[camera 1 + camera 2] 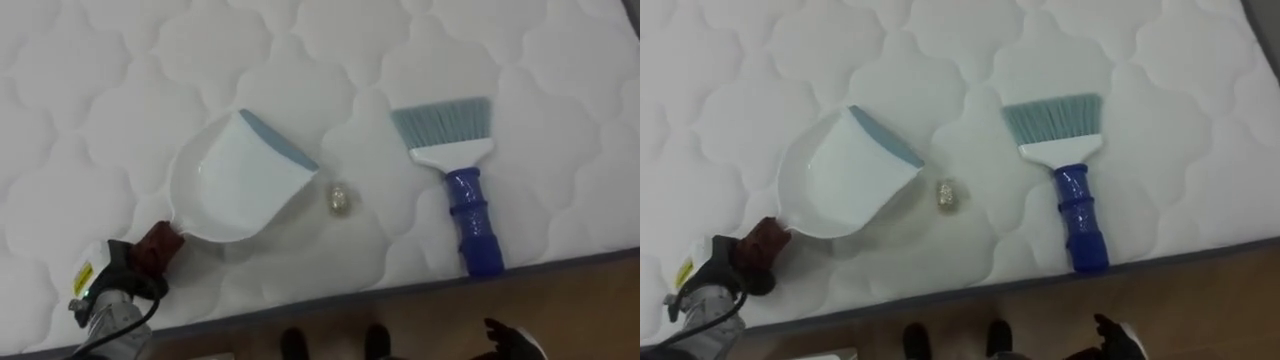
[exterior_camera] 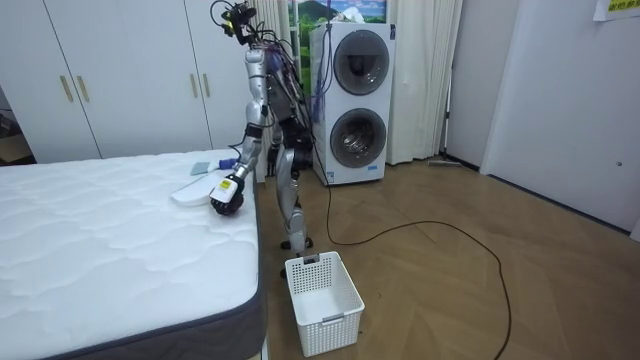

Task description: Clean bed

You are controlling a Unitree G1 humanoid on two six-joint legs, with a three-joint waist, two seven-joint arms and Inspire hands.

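Dustpan in hand on the bed, scrap at its mouth.
At the lower left, the left hand [image 1: 125, 265] is curled round the near end of a white dustpan [image 1: 235, 180] resting on the quilted bed [image 1: 100, 80]. A small crumpled scrap [image 1: 339, 199] lies just beside the pan's open edge. Further right a blue-handled brush [image 1: 462, 180] lies apart, bristles pointing away. The right hand [image 1: 515, 340] shows low beyond the bed's edge; it is open.

white mattress [image 1: 100, 100], white dustpan [image 1: 235, 180], blue brush [image 1: 470, 215]
the mattress has puffy cloud shapes stitched in and a grey edge. the dustpan has a blue-grey lip. the brush has pale blue hairs. the little scrap [image 1: 339, 198] is yellowish.
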